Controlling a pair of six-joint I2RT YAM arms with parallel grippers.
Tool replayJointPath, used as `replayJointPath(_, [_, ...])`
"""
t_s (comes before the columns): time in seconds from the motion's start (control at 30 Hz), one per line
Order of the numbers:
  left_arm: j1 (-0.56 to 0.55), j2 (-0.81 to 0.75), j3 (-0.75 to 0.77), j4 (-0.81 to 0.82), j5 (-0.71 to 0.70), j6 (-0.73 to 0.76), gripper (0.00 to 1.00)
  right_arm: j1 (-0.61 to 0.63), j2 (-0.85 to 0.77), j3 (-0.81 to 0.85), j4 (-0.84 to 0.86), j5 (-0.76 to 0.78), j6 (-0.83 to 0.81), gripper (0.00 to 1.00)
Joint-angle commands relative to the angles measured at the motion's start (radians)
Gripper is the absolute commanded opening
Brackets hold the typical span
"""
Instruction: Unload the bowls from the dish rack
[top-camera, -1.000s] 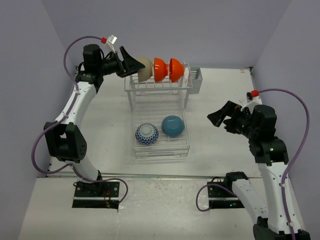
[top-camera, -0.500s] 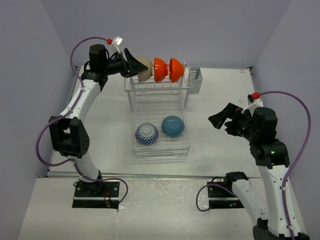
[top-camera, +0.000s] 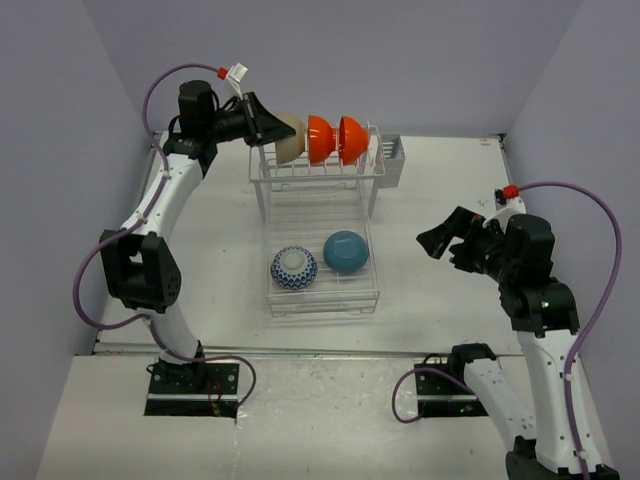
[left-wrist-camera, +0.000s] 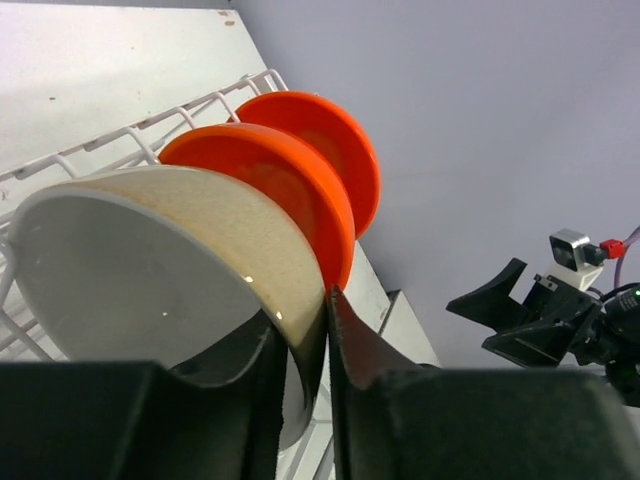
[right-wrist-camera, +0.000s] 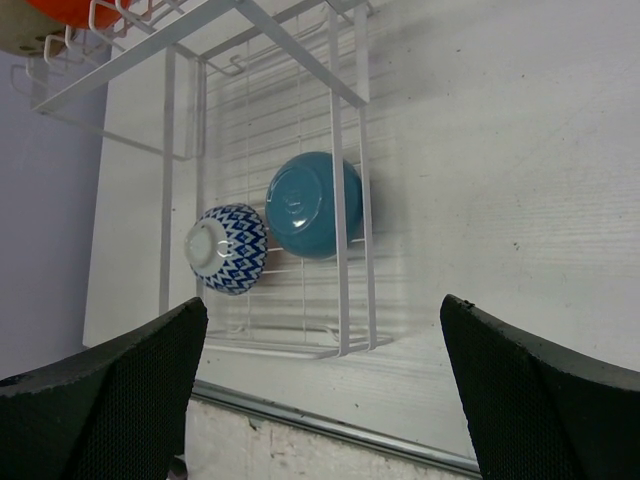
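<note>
1. Left wrist view: the left claw (left-wrist-camera: 308, 335) is almost closed, pinching the rim of the cream bowl (left-wrist-camera: 170, 250). One finger is inside the wall and one outside.
2. The cream bowl stands on edge in the tines at the raised far end of the rack (top-camera: 322, 311). It is first in a row with two orange bowls (top-camera: 320, 138). We cannot tell whether it touches the nearer one.
3. Handling, our judgement: it is glazed, rigid, breakable and slick. It looks light enough for a rim pinch but may pivot in the grip. We advise lifting it clear of the tines before swinging away, to spare the neighbouring orange bowl.
4. The rack's flat tray holds the patterned bowl (top-camera: 294, 268) and the teal bowl (top-camera: 346, 251), both upside down, near each other but apart.
5. Caddy (top-camera: 391, 160): we cannot tell what is in it.
6. The right claw (top-camera: 438, 241) is spread wide and holds nothing, well to the right of the rack.
</note>
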Motion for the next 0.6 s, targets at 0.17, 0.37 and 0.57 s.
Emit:
replayJointPath(0.17, [0.003, 0.032, 0.036, 0.026, 0.0, 0.001, 0.0, 0.003, 0.007, 0.015, -0.005, 0.004, -0.021, 0.99])
replayJointPath(0.37, [0.003, 0.026, 0.012, 0.09, 0.026, -0.014, 0.0, 0.003, 0.014, 0.013, -0.003, 0.004, -0.028, 0.99])
replayJointPath(0.57, [0.009, -0.003, -0.054, 0.307, 0.081, -0.121, 0.0, 0.003, 0.007, 0.004, -0.006, 0.006, -0.036, 0.99])
